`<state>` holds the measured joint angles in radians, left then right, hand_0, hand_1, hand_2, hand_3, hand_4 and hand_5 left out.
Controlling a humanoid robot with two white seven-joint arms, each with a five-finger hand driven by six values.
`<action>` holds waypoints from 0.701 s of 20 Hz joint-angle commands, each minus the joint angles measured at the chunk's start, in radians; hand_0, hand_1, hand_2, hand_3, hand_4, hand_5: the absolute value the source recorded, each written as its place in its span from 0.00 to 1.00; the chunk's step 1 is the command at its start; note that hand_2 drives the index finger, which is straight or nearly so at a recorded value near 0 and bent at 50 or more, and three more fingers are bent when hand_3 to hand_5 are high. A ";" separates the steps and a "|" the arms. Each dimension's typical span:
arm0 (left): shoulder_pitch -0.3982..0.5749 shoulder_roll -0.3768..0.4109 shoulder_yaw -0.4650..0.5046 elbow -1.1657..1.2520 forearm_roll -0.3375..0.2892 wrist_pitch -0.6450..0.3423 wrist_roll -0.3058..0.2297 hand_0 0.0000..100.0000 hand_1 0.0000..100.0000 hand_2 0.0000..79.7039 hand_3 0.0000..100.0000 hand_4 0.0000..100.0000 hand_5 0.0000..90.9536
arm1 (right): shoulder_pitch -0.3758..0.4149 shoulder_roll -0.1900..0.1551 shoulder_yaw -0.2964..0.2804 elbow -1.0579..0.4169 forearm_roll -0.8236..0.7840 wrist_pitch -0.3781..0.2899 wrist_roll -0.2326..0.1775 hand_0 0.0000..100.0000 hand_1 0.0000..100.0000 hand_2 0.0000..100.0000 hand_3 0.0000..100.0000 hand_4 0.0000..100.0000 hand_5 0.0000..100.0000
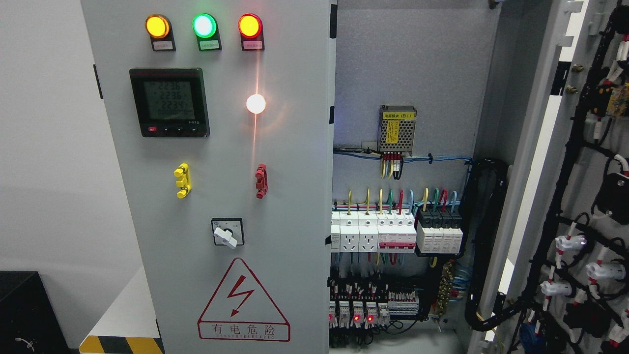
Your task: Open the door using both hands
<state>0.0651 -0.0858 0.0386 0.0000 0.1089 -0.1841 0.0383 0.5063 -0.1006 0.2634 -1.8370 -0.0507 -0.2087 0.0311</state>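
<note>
A grey electrical cabinet fills the head view. Its left door stands shut and carries four lit lamps, a digital meter, a yellow handle, a red handle, a rotary switch and a red hazard triangle. The right door is swung wide open at the right edge, its inner face covered in black wiring. Between them the cabinet interior is exposed, with breakers and a power supply. Neither of my hands shows anywhere.
A white wall lies to the left of the cabinet. A black box sits at the lower left. A yellow-and-black striped floor edge runs at the cabinet's base.
</note>
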 commanded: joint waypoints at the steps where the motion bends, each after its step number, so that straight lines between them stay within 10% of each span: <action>1: -0.002 -0.008 0.000 0.021 -0.002 0.005 0.000 0.00 0.00 0.00 0.00 0.00 0.00 | -0.072 -0.005 0.002 -0.157 -0.001 0.000 -0.002 0.00 0.00 0.00 0.00 0.00 0.00; 14: -0.004 -0.008 -0.011 0.023 -0.009 0.008 -0.028 0.00 0.00 0.00 0.00 0.00 0.00 | -0.281 0.004 0.007 -0.220 -0.001 0.055 -0.008 0.00 0.00 0.00 0.00 0.00 0.00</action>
<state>0.0630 -0.0913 0.0207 0.0000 0.1014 -0.1770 0.0114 0.3188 -0.1020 0.2643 -1.9883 -0.0520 -0.1813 0.0252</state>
